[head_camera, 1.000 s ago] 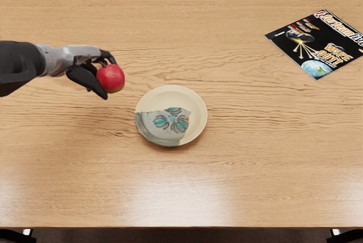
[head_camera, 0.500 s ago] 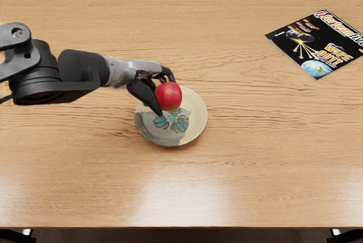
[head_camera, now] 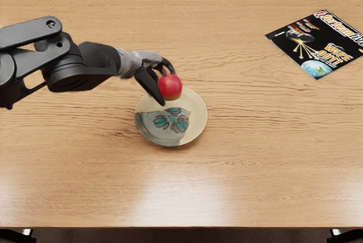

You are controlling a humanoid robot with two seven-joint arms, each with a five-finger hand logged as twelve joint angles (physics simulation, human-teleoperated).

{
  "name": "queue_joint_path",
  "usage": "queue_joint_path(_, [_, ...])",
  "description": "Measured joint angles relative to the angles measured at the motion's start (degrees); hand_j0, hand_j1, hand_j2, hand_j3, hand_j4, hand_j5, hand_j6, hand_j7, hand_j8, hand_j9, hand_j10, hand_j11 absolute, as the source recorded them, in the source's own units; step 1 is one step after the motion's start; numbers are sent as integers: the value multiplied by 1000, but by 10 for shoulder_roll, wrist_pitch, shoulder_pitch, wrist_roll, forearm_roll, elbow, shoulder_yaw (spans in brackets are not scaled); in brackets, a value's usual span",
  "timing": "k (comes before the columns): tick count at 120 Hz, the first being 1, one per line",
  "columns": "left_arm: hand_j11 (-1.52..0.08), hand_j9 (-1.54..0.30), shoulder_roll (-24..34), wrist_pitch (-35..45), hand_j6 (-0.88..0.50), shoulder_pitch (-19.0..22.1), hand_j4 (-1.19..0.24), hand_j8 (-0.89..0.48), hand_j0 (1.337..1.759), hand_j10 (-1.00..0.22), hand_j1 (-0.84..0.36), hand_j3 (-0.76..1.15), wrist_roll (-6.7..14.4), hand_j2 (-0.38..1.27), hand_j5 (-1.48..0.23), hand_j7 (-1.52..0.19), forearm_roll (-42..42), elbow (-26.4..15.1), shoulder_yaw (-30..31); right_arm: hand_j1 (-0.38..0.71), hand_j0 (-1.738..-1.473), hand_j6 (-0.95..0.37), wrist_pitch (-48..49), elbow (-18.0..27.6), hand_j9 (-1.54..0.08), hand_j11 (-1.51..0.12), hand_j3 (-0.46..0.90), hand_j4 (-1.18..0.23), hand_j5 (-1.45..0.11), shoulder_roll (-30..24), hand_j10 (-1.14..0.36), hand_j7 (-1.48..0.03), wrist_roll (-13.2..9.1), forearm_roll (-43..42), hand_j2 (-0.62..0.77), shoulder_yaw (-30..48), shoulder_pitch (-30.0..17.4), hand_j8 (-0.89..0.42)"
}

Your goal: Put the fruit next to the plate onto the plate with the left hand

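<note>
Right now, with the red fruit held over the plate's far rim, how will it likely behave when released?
Being round, the red fruit may roll, though the raised rim of the plate should probably contain it. It looks rigid and glossy, so the left hand probably won't dent it but could slip.

The table [head_camera: 266, 163] showed grained wood with a soft sheen at lower centre; the plate [head_camera: 199, 119] looked glazed, the apple [head_camera: 169, 86] smooth and shiny, the magazine [head_camera: 319, 42] at upper right glossy paper, the fingers [head_camera: 152, 86] matt black.
</note>
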Motion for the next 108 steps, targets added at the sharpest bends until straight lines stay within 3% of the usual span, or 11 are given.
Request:
queue_joint_path(19, [-585, -584, -1, 7, -280, 0, -247, -421, 1653, -426, -87, 0, 0, 137, -576, -581, -1, 6, -9, -349, -1658, 0, 0, 0, 0, 0, 0, 0, 0, 0, 0, 0, 0, 0, 0, 0, 0, 0])
queue_joint_path(42, [-398, -397, -3, 8, -241, 0, -227, -296, 1656, -297, 23, 0, 0, 80, -394, -396, -2, 6, -12, -349, -1658, 0, 0, 0, 0, 0, 0, 0, 0, 0, 0, 0, 0, 1, 0, 0, 0, 0])
queue_joint_path(56, [-242, -241, 10, -7, -150, 1, -142, -181, 1657, -182, 150, 0, 0, 48, -240, -241, -17, -9, -21, -349, -1658, 0, 0, 0, 0, 0, 0, 0, 0, 0, 0, 0, 0, 1, 0, 0, 1, 0])
queue_joint_path(70, [-143, -143, 88, -154, -90, -1, -86, -108, 1657, -108, 231, 0, 0, 29, -142, -142, -211, -21, -46, -349, -1658, 0, 0, 2, 0, 0, 0, 0, 0, 0, 0, 0, 0, 1, 0, 0, 0, 0])
queue_joint_path(80, [-100, -100, 145, -222, -64, 46, -61, -76, 1658, -76, 266, 0, 0, 20, -99, -99, -361, -26, -55, -349, -1658, 0, 1, 6, 0, 0, 0, 0, 0, 0, 0, 0, 0, 1, 0, 0, 0, 0])
queue_joint_path(88, [-75, -75, 206, -247, -49, 52, -47, -57, 1658, -57, 286, 0, 0, 15, -75, -75, -471, -33, -60, -349, -1658, 0, 1, 10, 0, 0, 0, 0, 0, 0, 0, 0, 0, 1, 0, 0, 0, 0])
queue_joint_path(95, [-60, -60, 276, -260, -39, 68, -38, -45, 1658, -45, 299, 0, 0, 11, -60, -60, -526, -44, -62, -349, -1658, 0, 1, 12, 0, 0, 0, 0, 0, 0, 0, 0, 0, 0, 0, 0, 1, 0])
queue_joint_path(108, [-40, -40, 327, -271, -26, 84, -25, -29, 1658, -30, 315, 0, 0, 8, -40, -40, -576, -54, -66, -349, -1658, 0, 1, 14, 0, 0, 0, 0, 0, 0, 0, 0, 0, 0, 0, -1, 0, 0])
